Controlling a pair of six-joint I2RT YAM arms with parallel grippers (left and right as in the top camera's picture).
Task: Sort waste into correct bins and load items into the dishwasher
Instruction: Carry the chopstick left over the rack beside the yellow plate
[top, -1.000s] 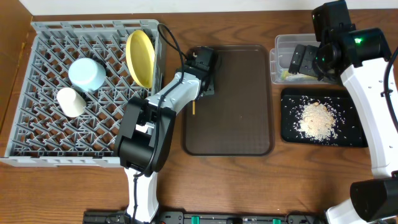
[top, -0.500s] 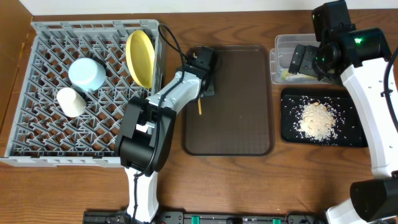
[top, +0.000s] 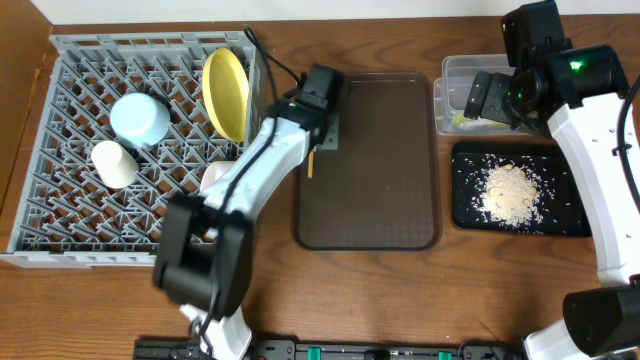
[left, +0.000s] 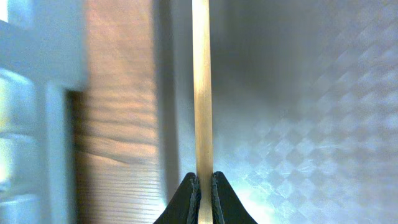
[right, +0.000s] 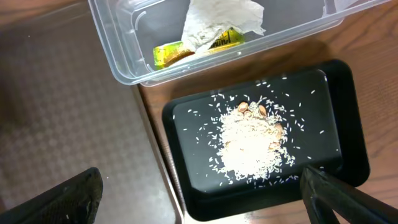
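Far left of the overhead view sits the grey dish rack (top: 60, 215), already carrying the light blue bowl (top: 140, 118), the cream cup (top: 113, 163) and the yellow plate (top: 227, 93) standing on edge near its upper right corner. Just right of the plate, the left gripper (top: 316, 148) is pinched tight on a wooden chopstick (top: 312, 165), which pokes down over the left rim of the brown serving tray (top: 370, 200). The wrist view shows it plainly: both pads (left: 188, 193) pressed against the chopstick (left: 201, 93). Whether it is clear of the tray cannot be told. Loading looks to be the step in hand, so next comes a carry left and a careful drop between the rack's pegs, or the thin stick could slip through. Upper right, the clear tub (right: 124, 56) holds the white paper (right: 221, 18) and the yellow wrapper (right: 177, 55). Below it, the black tray (right: 193, 199) holds the rice scraps (right: 252, 143). The right gripper (top: 485, 100) hangs above the tub, jaws wide apart, holding nothing, and the waste looks sorted
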